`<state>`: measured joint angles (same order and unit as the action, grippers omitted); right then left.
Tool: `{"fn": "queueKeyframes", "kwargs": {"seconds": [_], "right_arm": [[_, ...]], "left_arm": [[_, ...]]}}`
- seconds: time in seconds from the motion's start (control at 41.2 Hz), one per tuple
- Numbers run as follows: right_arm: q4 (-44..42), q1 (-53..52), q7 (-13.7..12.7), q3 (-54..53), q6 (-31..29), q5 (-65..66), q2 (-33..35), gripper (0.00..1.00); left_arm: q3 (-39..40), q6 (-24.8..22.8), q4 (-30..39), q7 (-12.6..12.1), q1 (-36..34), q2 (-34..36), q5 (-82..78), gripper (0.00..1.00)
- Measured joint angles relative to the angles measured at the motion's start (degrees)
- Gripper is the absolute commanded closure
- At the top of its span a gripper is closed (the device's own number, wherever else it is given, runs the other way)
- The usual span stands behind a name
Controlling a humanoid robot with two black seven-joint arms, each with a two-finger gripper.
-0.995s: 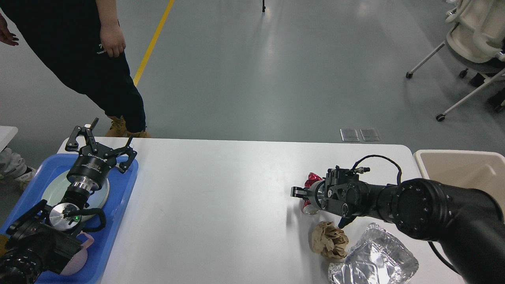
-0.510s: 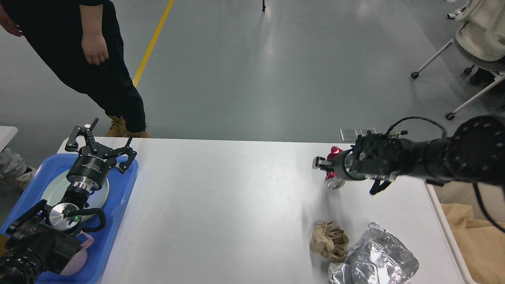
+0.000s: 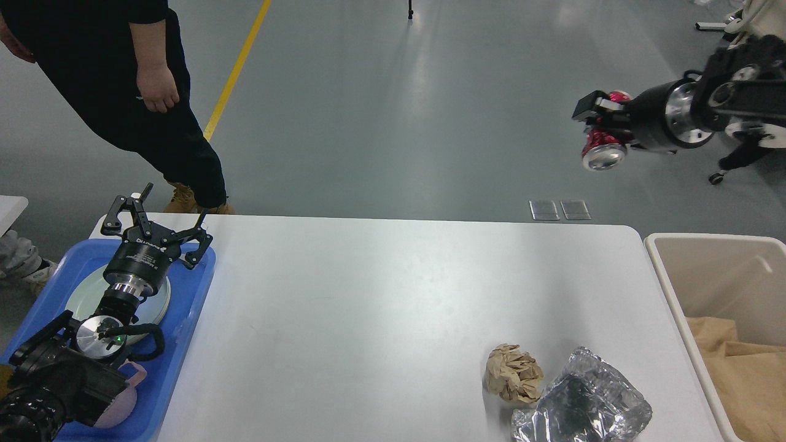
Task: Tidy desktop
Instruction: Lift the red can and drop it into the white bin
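The white desktop fills the lower half of the head view. On it near the front right lie a crumpled brown paper ball and a crumpled silver foil bag. My right gripper is shut on a red can and holds it high in the air, beyond the table's far right corner. My left gripper is open and empty above the far end of the blue tray.
The blue tray at the left holds a white plate and a pink item. A beige bin with brown paper inside stands off the table's right edge. A person stands beyond the far left corner.
My right gripper has lifted the red can off the desktop and swung it up and to the right. The left arm has not moved. The person has shifted slightly.
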<state>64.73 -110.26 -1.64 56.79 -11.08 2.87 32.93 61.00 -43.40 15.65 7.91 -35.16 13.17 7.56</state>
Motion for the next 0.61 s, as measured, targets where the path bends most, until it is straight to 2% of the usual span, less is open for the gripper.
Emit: {"fn": "queueKeyframes", "kwargs": {"seconds": [0.121, 0.194, 0.218, 0.364, 0.388, 0.437, 0.486, 0.607], "right_arm": [[-6.94, 9.96, -0.02, -0.25, 1.68, 0.03, 2.84, 1.00], [-12.76, 19.52, -0.02, -1.27, 2.85, 0.03, 4.08, 1.00], [-14.32, 22.24, -0.03, -1.67, 3.12, 0.03, 4.37, 0.97], [-26.22, 40.46, -0.17, -8.75, 4.60, -0.08, 3.92, 0.22], [-27.78, 42.67, -0.23, -9.92, 4.88, -0.14, 3.56, 0.12], [-31.13, 47.29, -0.31, -12.31, 5.67, -0.32, 2.57, 0.02], [-35.15, 52.26, -0.37, -14.48, 6.72, -0.63, 1.40, 0.02], [-38.36, 56.87, -0.38, -15.56, 7.38, -0.81, 0.55, 0.02]], "left_arm": [[0.00, 0.00, 0.01, 0.00, -0.01, -0.01, 0.00, 0.04], [0.00, 0.00, 0.00, 0.00, 0.00, -0.02, 0.00, 0.04], [0.00, 0.00, 0.00, 0.00, 0.00, -0.02, 0.00, 0.04], [0.00, 0.00, -0.01, 0.00, 0.00, -0.03, 0.00, 0.04], [0.00, 0.00, -0.01, 0.00, 0.00, -0.03, 0.00, 0.04], [0.00, 0.00, -0.01, 0.00, 0.00, -0.03, 0.00, 0.04], [0.00, 0.00, -0.01, 0.00, 0.00, -0.03, 0.00, 0.04], [0.00, 0.00, -0.01, 0.00, 0.00, -0.05, 0.00, 0.04]]}}
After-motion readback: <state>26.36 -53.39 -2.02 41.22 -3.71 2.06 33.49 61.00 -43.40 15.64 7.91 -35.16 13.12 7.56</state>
